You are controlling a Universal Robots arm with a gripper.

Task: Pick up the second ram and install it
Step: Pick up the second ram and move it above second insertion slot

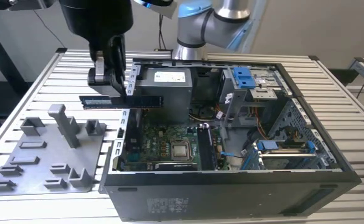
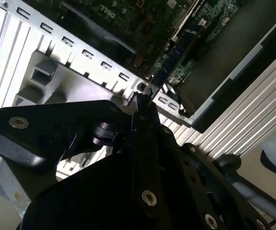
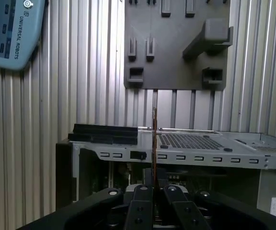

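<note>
The hand (image 1: pixel 116 94) was closed on the second ram (image 1: pixel 141 101). It pinched the thin dark stick near its middle, so the stick hung level in the air with its long edge down. In the first wrist view, the second ram (image 3: pixel 155 139) showed edge-on as a thin line between the hand's fingers (image 3: pixel 139 211). Straight below the hand ran the side wall of the open computer case (image 1: pixel 231 191). The green motherboard (image 1: pixel 163 140) lay inside that wall. Below the hand on the other side, a grey tray (image 1: pixel 42 156) of moulded blocks rested on the slatted bench (image 1: pixel 38 74), just beside the case.
</note>
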